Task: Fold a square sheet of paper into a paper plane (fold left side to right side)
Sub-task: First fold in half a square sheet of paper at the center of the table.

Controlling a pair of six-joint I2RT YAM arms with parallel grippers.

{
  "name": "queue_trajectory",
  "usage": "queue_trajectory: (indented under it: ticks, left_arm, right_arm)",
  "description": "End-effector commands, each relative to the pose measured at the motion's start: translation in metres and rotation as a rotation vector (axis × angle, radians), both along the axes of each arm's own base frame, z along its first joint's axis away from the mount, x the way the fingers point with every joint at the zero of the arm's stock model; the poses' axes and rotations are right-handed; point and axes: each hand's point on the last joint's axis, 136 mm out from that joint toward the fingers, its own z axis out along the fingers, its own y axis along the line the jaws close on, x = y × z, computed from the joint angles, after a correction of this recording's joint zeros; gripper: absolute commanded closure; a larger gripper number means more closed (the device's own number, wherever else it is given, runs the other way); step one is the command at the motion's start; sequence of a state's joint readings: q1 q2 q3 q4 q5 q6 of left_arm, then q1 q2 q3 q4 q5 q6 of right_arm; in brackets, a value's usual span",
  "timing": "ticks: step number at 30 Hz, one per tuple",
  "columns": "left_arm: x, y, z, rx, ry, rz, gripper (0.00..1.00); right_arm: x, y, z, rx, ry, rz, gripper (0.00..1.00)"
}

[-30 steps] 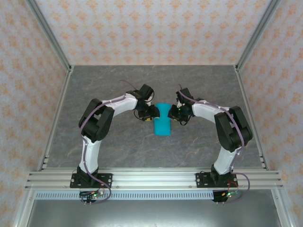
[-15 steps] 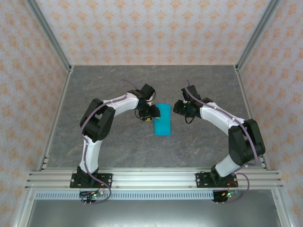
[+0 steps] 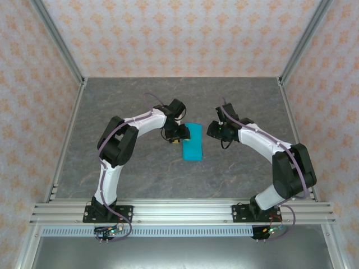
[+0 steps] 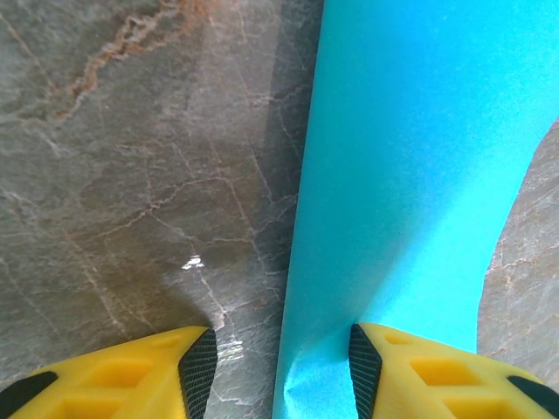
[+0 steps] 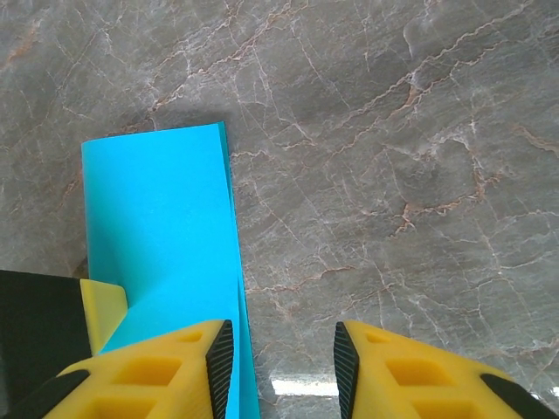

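I take this to be the first fold, left side over to right side, and it looks laid but not set. The square sheet of paper (image 3: 193, 143) lies on the table (image 3: 140, 101) between my two arms as a narrow upright rectangle, half its width gone. In my right wrist view its right edge shows two layers a little out of line, which I read as the free edges brought together there. My left gripper (image 4: 279, 340) stands at the paper's left edge with its jaws apart. Bare table shows between them, the folded edge runs up through the gap, and one yellow finger (image 4: 393, 367) sits on the blue where the sheet puckers slightly, so it touches the paper rather than clamping it. That edge throws a soft shadow onto the stone, so I judge the fold to be rounded and slightly raised, not a sharp crease. My right gripper (image 5: 281, 336) is just beside the sheet's right edge, jaws apart with nothing between them. The next move, as I judge it, calls for pinning the layers so that they cannot slide, then pressing along the left edge to flatten the crease, and squaring the two free edges first if the offset matters.
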State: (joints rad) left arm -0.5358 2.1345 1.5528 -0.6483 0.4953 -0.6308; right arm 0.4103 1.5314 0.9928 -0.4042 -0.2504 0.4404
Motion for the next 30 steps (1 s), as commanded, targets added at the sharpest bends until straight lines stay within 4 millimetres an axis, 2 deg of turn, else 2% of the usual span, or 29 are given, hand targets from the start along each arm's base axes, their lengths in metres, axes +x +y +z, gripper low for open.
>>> queue_trajectory:
  ticks: [1,19,30]
  left_arm:
    - [-0.024,0.003,-0.040,0.099,0.084,-0.047,0.52]
    - [-0.030,0.000,-0.049,0.145,0.113,-0.076,0.48]
    - [-0.030,0.002,-0.054,0.160,0.125,-0.058,0.48]
  right_arm:
    - [-0.003,-0.006,0.003,-0.022,-0.014,-0.014,0.60]
    - [-0.005,-0.006,0.001,-0.024,-0.006,-0.012,0.60]
    - [-0.006,0.001,-0.002,0.015,0.005,-0.001,0.60]
